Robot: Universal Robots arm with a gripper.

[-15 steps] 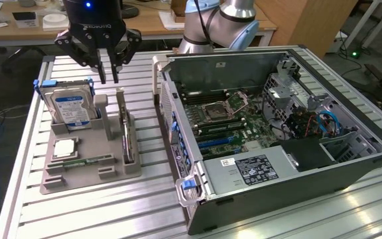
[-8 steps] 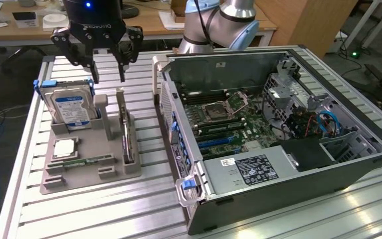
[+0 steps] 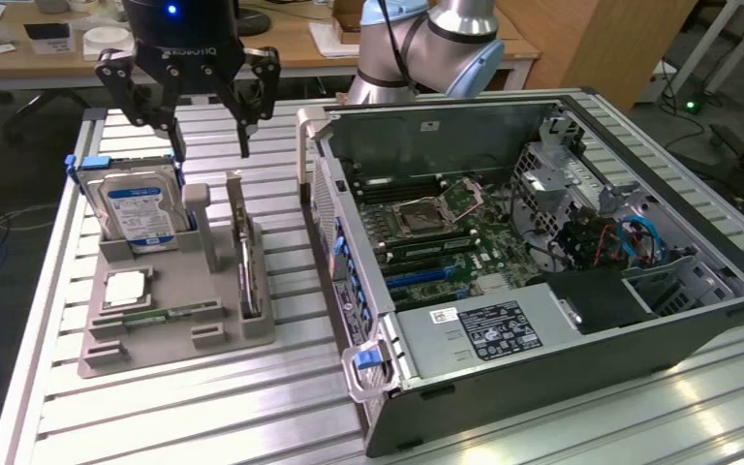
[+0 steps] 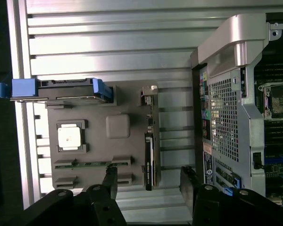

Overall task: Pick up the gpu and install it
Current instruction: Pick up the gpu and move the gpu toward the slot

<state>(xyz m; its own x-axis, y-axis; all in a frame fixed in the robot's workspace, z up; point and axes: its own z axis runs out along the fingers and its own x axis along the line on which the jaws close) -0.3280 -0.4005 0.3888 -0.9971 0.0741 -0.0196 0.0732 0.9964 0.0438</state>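
Gripper (image 3: 210, 145) released, black fingers spread, empty, above grey moulded holder (image 3: 185, 286). Gpu (image 3: 245, 266), a thin dark card, stands on edge in holder's slot on ribbed aluminium worktop (image 3: 152, 417), beside open metal computer case (image 3: 604, 358).

The table (image 3: 152, 417) is silver, ribbed with parallel grooves. The holder (image 3: 178, 339) is grey. The gpu (image 3: 245, 266) is dark, almost black. The hard drive (image 3: 139, 208) is silver with a blue-and-white label — its clips (image 3: 73, 165) are bright blue. The memory stick (image 3: 166, 315) is green. The gripper (image 3: 208, 145) is black. The computer case (image 3: 579, 358) is dark grey; its board (image 3: 476, 232) is green.
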